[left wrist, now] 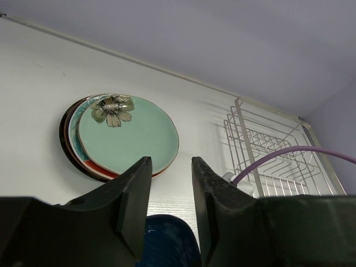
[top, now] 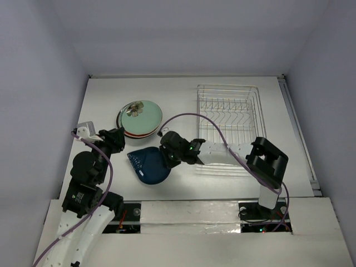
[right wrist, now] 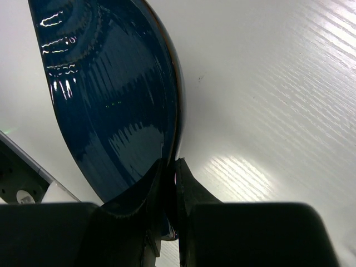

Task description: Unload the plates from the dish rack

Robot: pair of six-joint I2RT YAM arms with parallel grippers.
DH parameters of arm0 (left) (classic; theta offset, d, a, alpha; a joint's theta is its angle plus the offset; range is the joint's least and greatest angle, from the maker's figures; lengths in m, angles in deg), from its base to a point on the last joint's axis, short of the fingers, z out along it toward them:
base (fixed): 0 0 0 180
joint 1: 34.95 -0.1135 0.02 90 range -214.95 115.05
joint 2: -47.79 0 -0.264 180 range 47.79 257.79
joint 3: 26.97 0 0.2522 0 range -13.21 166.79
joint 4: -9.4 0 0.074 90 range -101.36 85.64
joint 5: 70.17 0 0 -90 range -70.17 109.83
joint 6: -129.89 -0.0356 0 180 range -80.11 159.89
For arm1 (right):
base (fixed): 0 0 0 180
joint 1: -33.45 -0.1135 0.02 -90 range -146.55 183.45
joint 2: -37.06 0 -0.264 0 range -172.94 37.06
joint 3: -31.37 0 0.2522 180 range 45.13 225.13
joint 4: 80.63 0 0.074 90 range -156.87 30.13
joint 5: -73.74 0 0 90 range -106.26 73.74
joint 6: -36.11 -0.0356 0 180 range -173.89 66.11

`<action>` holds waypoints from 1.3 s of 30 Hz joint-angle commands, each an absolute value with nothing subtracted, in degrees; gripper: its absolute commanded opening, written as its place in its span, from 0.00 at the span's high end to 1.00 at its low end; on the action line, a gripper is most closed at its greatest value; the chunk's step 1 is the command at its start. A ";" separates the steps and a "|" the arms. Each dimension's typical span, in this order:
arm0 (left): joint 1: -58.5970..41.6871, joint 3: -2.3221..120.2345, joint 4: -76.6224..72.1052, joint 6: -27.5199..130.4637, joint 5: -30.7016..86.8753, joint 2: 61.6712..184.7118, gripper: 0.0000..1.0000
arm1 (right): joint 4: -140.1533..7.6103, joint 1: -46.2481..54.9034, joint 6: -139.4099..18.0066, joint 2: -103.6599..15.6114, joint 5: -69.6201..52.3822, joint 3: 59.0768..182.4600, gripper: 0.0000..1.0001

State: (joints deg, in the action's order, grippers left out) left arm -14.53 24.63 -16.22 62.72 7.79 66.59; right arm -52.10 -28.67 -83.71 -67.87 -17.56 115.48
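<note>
The dark blue leaf-shaped plate [top: 146, 165] lies low over the white table in front of the stack, and its rim is pinched by my right gripper [top: 168, 158]. The right wrist view shows those fingers shut on the edge of the glossy blue plate [right wrist: 111, 100], at my right gripper [right wrist: 171, 166]. A stack of plates [top: 139, 118] with a pale mint one on top, bearing a flower mark, sits left of the chrome wire dish rack [top: 228, 108], which holds nothing visible. My left gripper [left wrist: 171, 162] stands open just left of the blue plate [left wrist: 167, 242], facing the stack [left wrist: 128, 136].
A purple cable [top: 211, 125] arcs from the right arm across the front of the rack. A small white camera mount sits on the left arm by the table's left edge. Grey walls close in the table on three sides.
</note>
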 commanded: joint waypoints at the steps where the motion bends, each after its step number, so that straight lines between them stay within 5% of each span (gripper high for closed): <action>1: -15.27 24.93 -14.29 62.57 7.96 67.21 0.68 | -57.82 -28.77 -85.00 -67.97 -19.68 116.59 0.91; 6: -15.27 24.93 -14.21 62.57 7.96 67.47 0.59 | -57.29 -28.77 -85.79 -67.27 -24.52 112.73 0.65; 18: -16.32 25.02 -13.94 62.31 7.96 68.26 0.48 | -56.07 -29.30 -85.88 -57.70 -27.68 108.50 0.34; 39: -16.85 25.37 -12.89 61.95 7.96 67.30 0.37 | -35.94 -28.68 -96.33 -46.53 -58.00 102.36 0.41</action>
State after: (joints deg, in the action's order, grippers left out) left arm -16.47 24.63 -16.18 62.66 7.79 67.58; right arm -42.66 -29.26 -91.45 -49.73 -48.51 103.92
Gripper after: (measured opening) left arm 0.624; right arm 0.589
